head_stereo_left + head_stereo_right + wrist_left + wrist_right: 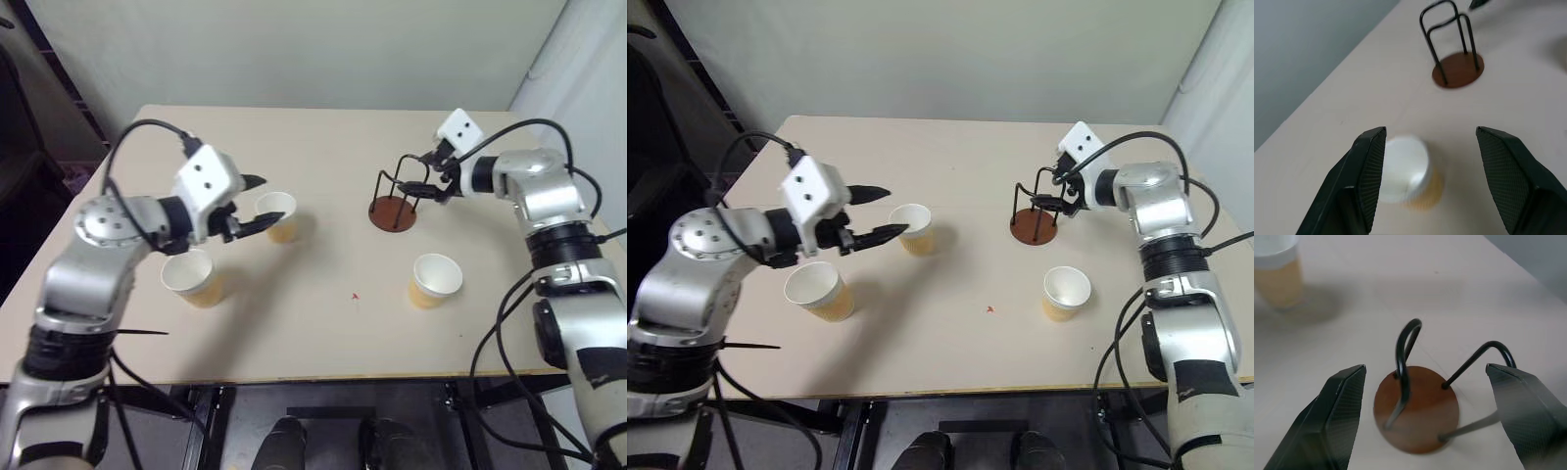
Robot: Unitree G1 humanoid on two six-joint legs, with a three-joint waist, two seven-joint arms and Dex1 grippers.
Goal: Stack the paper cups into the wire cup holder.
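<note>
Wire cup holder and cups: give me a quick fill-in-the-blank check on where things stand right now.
1. The wire cup holder holds ____ cups.
2. The number of paper cups standing on the table is ____.
3. The left pincer is open with nothing between its fingers, and the right pincer is ____ around the holder.
4. All the cups stand ____, rims up.

Missing words: no; three; open; upright

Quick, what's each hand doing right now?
Left hand: open, holding nothing, at a paper cup.
Right hand: open, around the wire cup holder.
</note>
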